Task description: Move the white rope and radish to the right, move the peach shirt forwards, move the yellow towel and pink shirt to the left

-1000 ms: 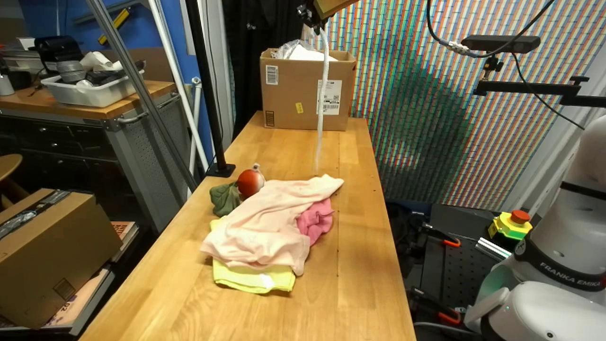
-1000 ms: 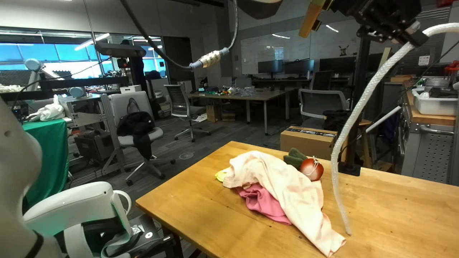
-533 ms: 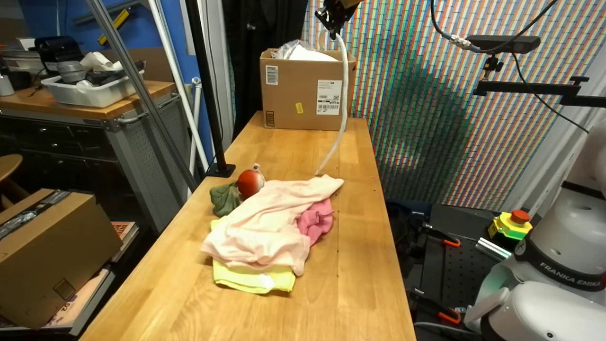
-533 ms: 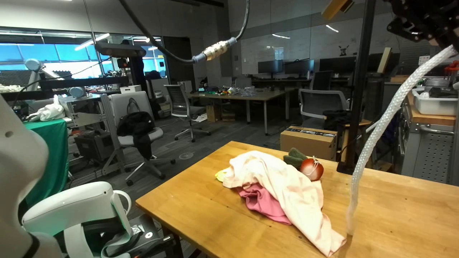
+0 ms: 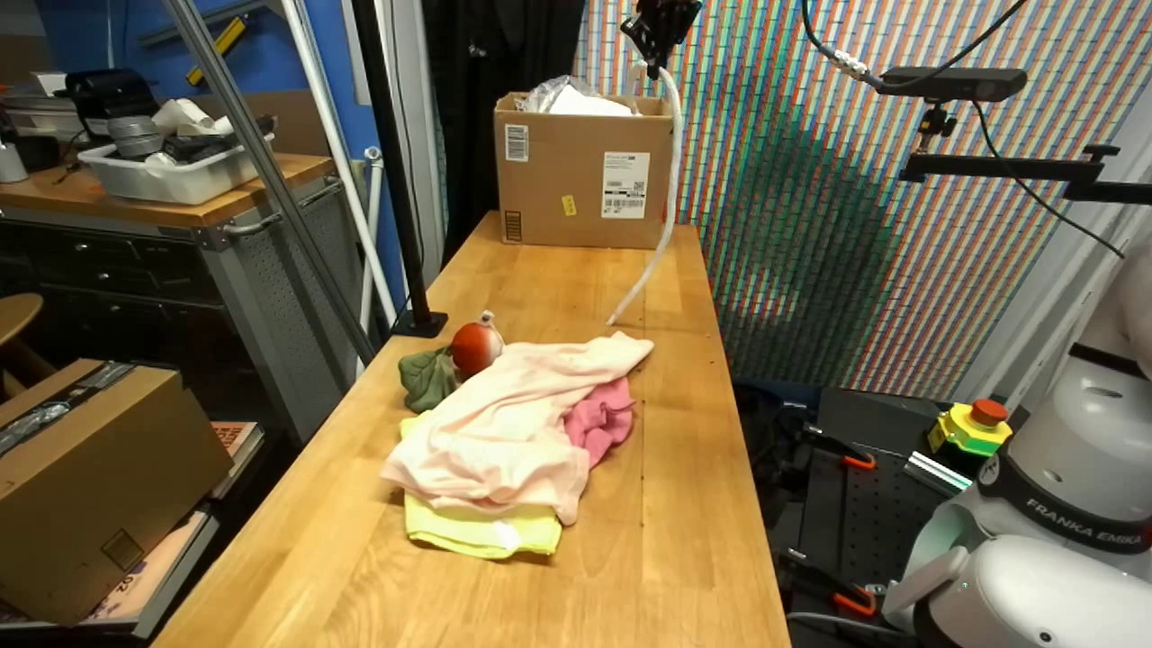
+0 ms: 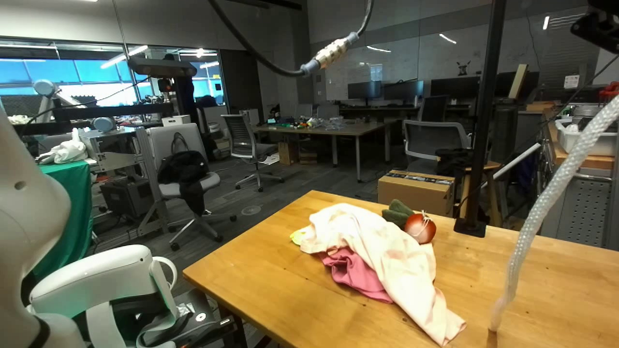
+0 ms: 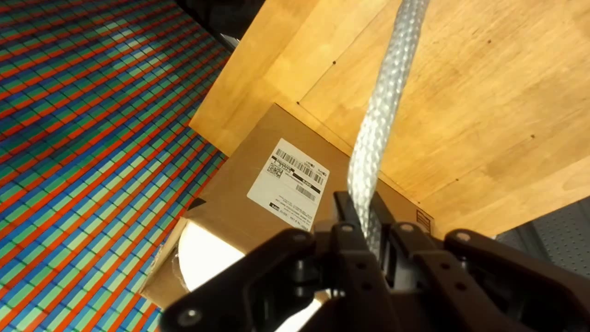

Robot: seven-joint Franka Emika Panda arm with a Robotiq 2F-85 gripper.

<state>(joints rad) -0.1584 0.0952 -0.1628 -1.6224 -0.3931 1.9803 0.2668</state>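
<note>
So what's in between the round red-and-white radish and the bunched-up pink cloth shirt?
The draped peach cloth shirt lies between the radish and the pink shirt, partly covering the latter. Both exterior views show it.

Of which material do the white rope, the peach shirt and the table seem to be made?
White rope: probably braided synthetic fibre, slightly shiny; its weave catches light in the wrist view.
Peach shirt: soft, matte fabric, perhaps cotton, judging by its loose folds.
Table: smooth wood, perhaps lightly sealed; grain and joined strips show.
</note>
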